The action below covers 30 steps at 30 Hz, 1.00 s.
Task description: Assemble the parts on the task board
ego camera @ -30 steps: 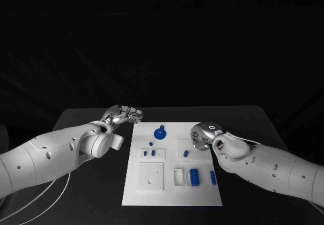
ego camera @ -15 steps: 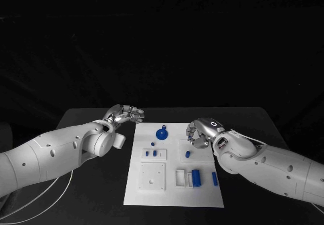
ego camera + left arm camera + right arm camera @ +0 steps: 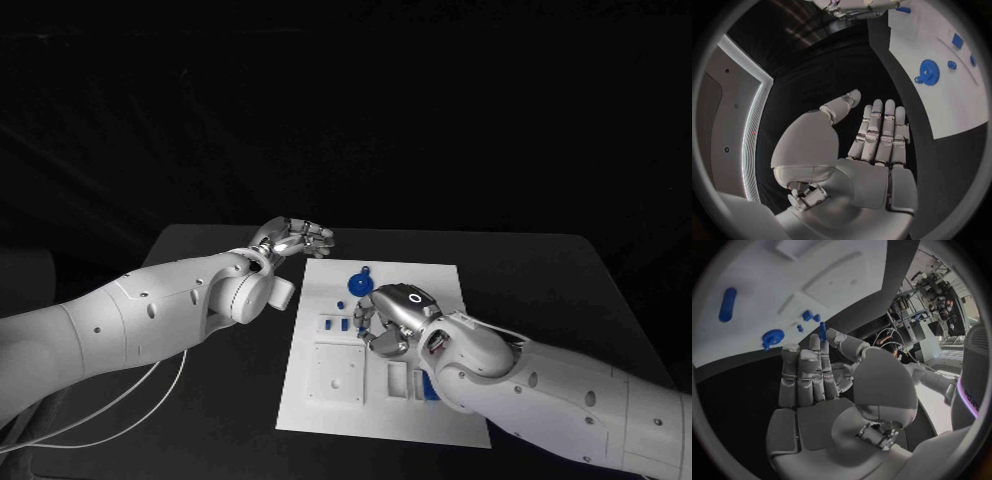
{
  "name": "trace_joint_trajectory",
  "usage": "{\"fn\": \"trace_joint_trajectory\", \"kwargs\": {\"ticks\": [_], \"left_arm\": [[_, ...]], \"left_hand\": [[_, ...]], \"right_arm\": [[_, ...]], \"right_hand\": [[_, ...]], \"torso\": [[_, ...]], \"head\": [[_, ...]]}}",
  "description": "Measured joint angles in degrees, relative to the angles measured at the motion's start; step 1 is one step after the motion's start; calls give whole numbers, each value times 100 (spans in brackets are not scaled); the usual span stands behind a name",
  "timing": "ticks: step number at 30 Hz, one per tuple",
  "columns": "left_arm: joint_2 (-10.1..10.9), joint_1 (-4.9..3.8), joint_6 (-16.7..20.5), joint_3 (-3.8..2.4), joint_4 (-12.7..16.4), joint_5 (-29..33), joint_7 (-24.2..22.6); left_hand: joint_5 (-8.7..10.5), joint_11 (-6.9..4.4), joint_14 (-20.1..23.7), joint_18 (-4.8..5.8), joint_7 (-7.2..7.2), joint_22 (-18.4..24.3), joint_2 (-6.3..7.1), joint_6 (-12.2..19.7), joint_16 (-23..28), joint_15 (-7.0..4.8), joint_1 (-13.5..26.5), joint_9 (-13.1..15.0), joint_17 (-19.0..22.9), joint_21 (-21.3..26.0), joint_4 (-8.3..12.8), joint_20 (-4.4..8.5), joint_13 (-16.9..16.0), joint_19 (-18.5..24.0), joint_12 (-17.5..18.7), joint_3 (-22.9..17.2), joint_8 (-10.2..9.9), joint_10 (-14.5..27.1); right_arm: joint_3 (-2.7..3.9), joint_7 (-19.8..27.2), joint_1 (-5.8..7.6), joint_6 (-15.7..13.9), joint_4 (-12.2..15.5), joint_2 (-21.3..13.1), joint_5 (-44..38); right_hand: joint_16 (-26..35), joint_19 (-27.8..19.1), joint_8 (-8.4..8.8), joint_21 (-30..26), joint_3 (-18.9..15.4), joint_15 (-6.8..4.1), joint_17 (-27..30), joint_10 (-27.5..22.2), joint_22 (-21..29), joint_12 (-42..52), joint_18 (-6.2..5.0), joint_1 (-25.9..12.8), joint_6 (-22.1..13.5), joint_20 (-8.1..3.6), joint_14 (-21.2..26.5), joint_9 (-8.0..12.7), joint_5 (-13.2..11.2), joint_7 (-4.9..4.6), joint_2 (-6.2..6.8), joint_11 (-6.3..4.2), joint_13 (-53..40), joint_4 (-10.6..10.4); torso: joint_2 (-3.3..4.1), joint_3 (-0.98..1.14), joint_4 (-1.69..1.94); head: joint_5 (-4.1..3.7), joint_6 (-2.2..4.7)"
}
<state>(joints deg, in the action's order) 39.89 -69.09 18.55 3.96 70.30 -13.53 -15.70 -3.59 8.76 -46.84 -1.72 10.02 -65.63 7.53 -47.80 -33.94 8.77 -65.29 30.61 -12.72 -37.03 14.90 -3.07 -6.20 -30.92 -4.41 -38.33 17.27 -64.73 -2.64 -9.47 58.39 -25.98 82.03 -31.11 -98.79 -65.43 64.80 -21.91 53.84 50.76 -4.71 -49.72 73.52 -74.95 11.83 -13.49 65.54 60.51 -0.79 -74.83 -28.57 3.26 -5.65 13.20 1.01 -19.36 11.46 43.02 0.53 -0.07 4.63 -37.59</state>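
My right hand (image 3: 387, 322) hung low over the middle of the white task board (image 3: 378, 422). In the wrist view, a small blue peg (image 3: 822, 331) appeared to be pinched upright between the thumb and a fingertip, with the other fingers straight and close together. My left hand (image 3: 297, 240) waited over the dark surface (image 3: 534, 270) just off the board's far left corner. Its fingers were stretched out side by side, the thumb was apart, and it had nothing in its grasp.

The blue gear (image 3: 359, 284) lay flat on the far part of the board, just beyond my right hand. Two short blue studs (image 3: 330, 325) stood just beside that hand, on its left. Further parts lay on the near half, partly hidden behind my forearm.

As I judged it, the step was to carry the peg to its seat, though I could not tell from here which hole was meant for it. Doing it well called for a firm, light pinch so the peg would not tilt. The peg's axis had to be square to the board before descending, and it had to go straight down rather than at a slant. My spare fingers needed to stay clear of the gear and studs, which a brush could shift. The idle left hand could steady the board's edge if it slid.
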Motion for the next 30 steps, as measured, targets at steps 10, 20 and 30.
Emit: {"fn": "trace_joint_trajectory", "kwargs": {"ticks": [10,20,30], "left_arm": [[-105,1,12,0,-27,41,-18],[-100,1,18,0,-24,53,-37],[-80,1,19,0,-22,56,-45]], "left_hand": [[0,0,0,0,0,-5,0,0,11,0,0,0,-2,0,0,0,5,0,0,0,0,0],[0,0,0,0,0,-4,0,0,23,0,0,1,-7,0,0,0,5,0,0,0,0,0],[0,0,0,0,0,-9,0,0,23,0,0,-5,-11,0,0,0,10,0,0,0,0,0]], "right_arm": [[-133,35,-270,99,-223,300,-341],[-174,-48,-420,95,-407,418,-658],[-209,-172,-423,84,-475,389,-839]], "right_hand": [[0,20,1,0,0,-1,6,1,0,-18,0,26,0,-3,0,-4,-16,0,-26,1,-16,0],[0,9,1,0,10,-1,5,2,0,-22,0,31,-1,-32,-1,-6,-16,1,-31,2,-16,11],[1,9,1,0,16,-1,5,3,0,-23,0,31,-1,-32,-1,-13,-16,1,-31,2,-16,17]], "torso": [[-20,-24,23],[-12,-23,23],[-12,-20,12]], "head": [[103,-48],[217,-113],[254,-152]]}}
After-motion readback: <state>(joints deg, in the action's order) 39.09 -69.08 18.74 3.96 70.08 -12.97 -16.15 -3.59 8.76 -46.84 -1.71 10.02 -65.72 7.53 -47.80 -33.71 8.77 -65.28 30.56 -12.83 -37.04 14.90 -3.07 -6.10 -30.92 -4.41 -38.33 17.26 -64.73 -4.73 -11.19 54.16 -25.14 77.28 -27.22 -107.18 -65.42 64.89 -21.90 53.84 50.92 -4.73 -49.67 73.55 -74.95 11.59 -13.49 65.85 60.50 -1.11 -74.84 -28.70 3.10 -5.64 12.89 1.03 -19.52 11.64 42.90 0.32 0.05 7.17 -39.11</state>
